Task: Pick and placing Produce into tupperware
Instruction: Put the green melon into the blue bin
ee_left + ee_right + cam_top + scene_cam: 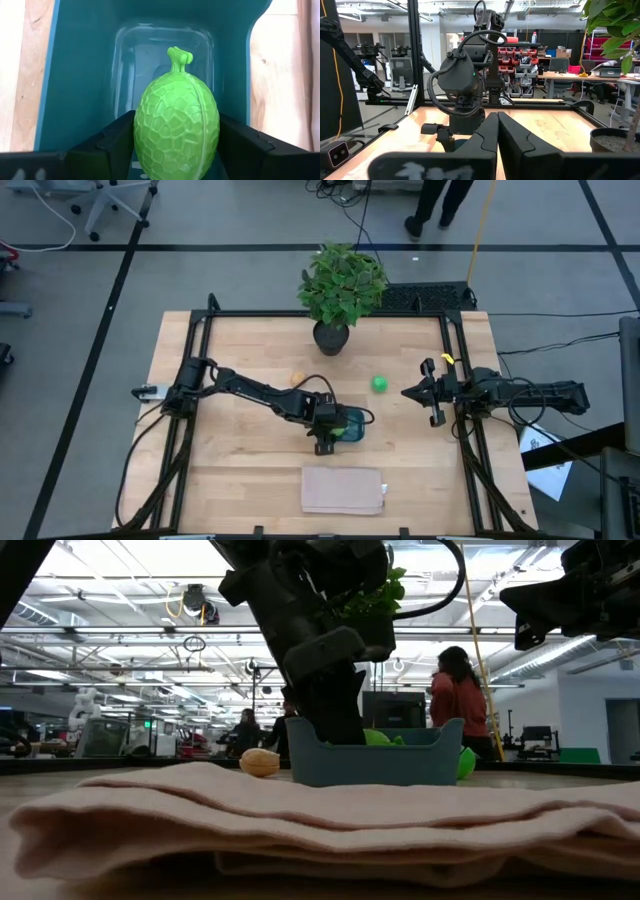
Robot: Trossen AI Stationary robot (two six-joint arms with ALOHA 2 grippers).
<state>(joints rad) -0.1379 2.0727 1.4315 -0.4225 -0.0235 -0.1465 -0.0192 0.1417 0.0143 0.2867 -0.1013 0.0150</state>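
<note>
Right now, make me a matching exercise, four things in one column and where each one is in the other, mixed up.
Things:
1. oblong fruit
2. green ball
3. tan piece
4. cloth

Places:
A. on the table between the plant and the right gripper
B. in the left gripper, over the tupperware
C. near the table's front edge
D. on the table beside the left arm

Pairs: 1-B, 2-A, 3-D, 4-C
</note>
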